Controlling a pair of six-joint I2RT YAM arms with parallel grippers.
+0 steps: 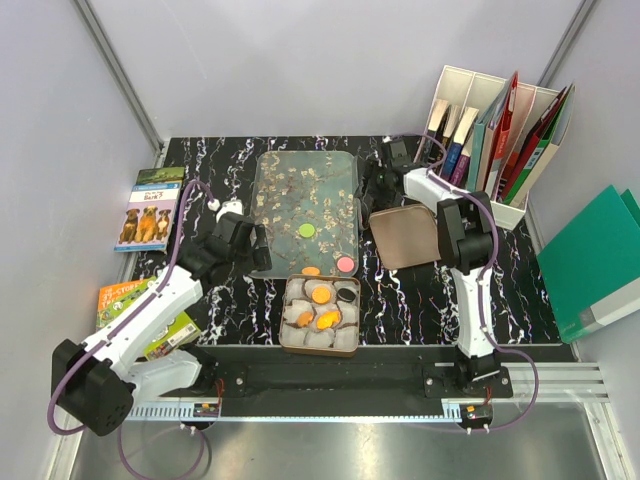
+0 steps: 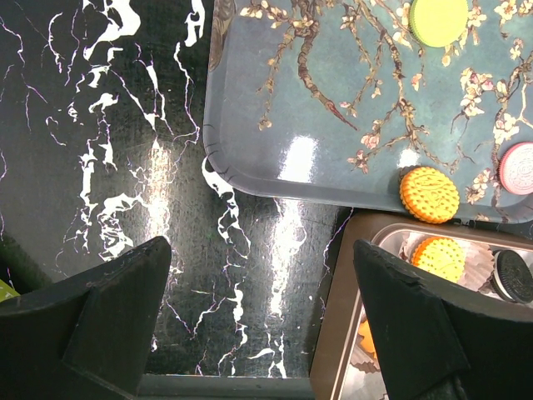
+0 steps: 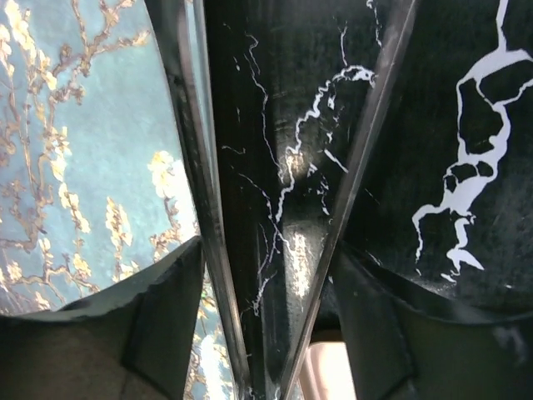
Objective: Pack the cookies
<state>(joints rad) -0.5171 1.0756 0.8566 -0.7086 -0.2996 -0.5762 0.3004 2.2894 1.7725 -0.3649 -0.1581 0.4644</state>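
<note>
The round orange toy cookie (image 2: pixel 429 194) lies at the near edge of the blossom-patterned blue tray (image 2: pixel 275 125), just right of the left gripper (image 2: pixel 262 258), which hangs wide open and empty over the black marbled bench (image 2: pixel 100 167). The right gripper (image 3: pixel 266 267), opening with dark tongs still between its fingers, is farther off.

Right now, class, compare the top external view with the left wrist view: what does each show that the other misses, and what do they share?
Only the top external view shows the left arm and right arm, the file holder of books, a brownish lid beside the tray, and the entire tin. Only the left wrist view shows the left gripper close up, jaws open, and the dotted face of the orange cookie at the tray's edge. Both show the tray, the green cookie and pink cookie on it, and the black cookie in the tin.
</note>
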